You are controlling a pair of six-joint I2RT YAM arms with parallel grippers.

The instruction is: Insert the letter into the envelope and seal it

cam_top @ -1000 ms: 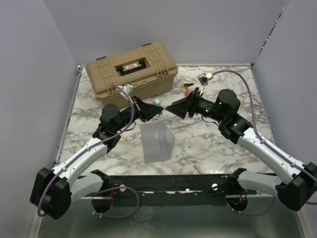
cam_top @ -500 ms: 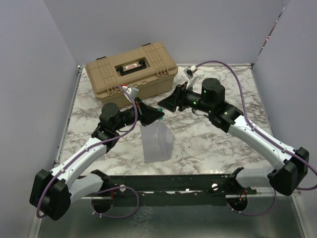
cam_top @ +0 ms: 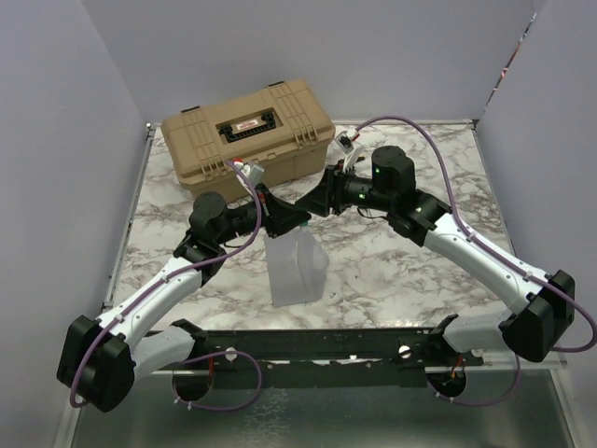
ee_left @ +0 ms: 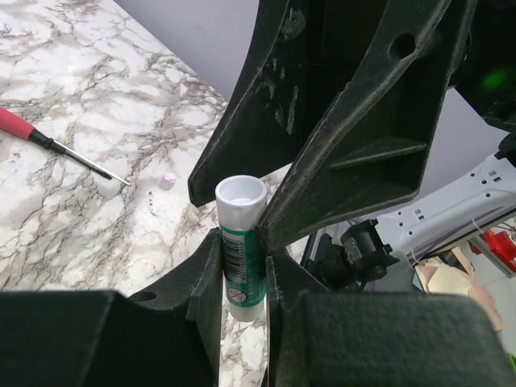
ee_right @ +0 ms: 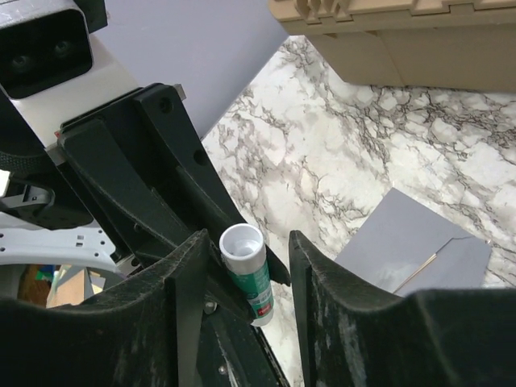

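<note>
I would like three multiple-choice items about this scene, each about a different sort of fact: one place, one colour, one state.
1. What holds the glue stick?
A. the left gripper
B. the other gripper alone
C. nothing

2. Its label is:
A. red
B. blue
C. green

3. The jaws of the right gripper are:
A. shut on nothing
B. open, one on each side of the stick's top
C. out of every view

Key: 1 A, the left wrist view shows it pinching the tube. 2 C, a green band sits below the white rim. 3 B, the right wrist view shows a gap beside the stick.
</note>
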